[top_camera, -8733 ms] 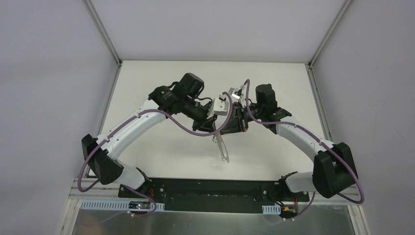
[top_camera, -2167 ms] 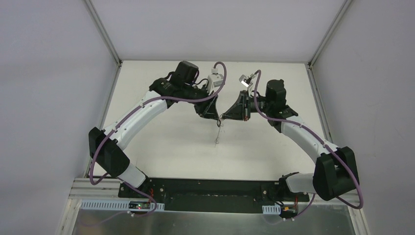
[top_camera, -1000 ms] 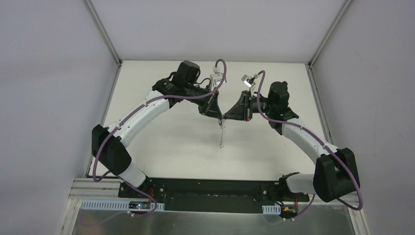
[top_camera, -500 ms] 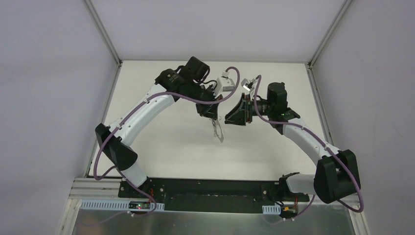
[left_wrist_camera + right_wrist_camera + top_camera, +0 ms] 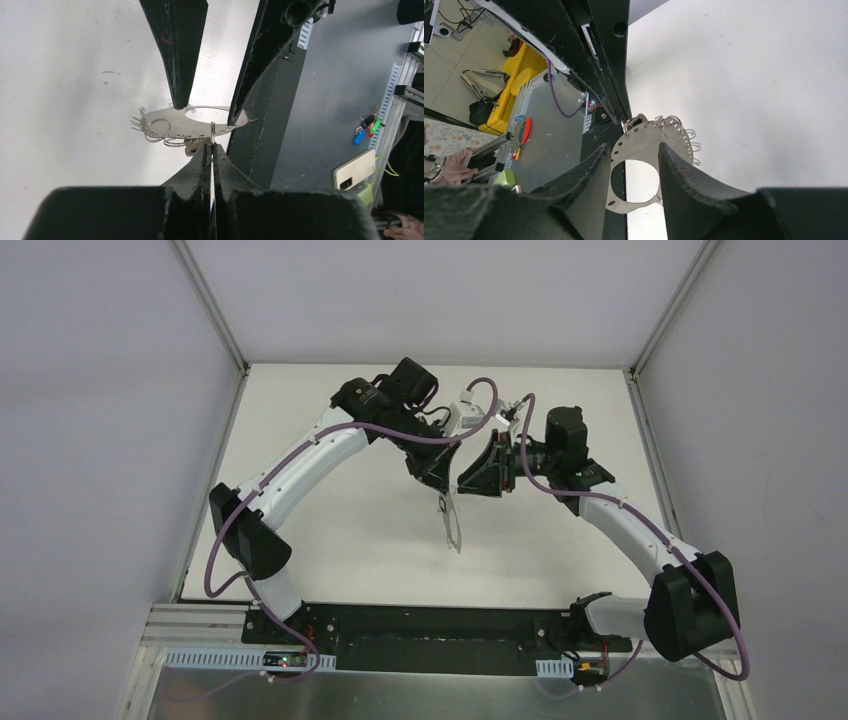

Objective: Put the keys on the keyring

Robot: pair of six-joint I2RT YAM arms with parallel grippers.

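White tabletop point(image 5: 340, 530) lies under both arms. Above it hangs the keyring point(image 5: 452, 527), edge-on from above, a flat ring with small wire loops along its rim. Left pincer point(image 5: 211, 146) is clamped tight on its rim. Right pincer point(image 5: 634, 146) stands parted, fingers point(image 5: 589, 175) straddling the ring's central hole; contact unclear.
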